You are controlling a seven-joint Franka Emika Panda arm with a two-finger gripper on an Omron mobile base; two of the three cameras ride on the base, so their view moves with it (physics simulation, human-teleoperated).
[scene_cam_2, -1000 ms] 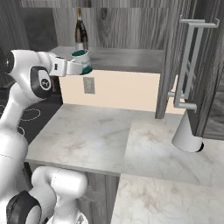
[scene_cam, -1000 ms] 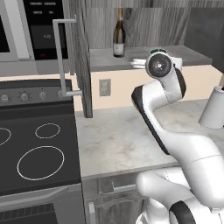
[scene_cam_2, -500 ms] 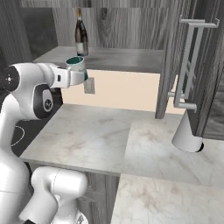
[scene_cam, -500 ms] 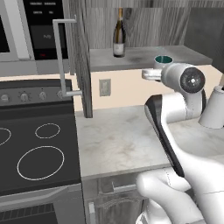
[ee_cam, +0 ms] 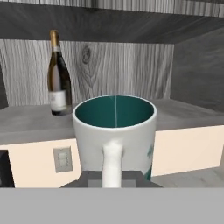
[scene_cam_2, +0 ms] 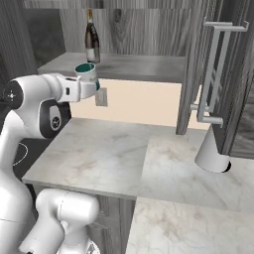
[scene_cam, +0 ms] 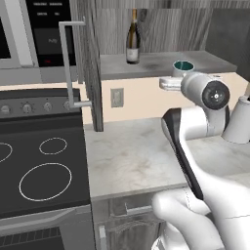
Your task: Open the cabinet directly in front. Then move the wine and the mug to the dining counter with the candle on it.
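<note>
The gripper (scene_cam_2: 88,85) is clamped on the mug (ee_cam: 115,135), holding it upright above the marble worktop (scene_cam_2: 104,154), in front of the open cabinet (scene_cam: 161,63). The mug is white outside and teal inside, its handle facing the hand camera. Farther back, the wine (scene_cam: 132,37) stands on the cabinet shelf, left of the mug. The cabinet doors (scene_cam: 90,63) stand swung open on both sides.

Black stovetop (scene_cam: 41,171) left of marble worktop (scene_cam: 136,156); wall socket (scene_cam: 116,97) behind
</note>
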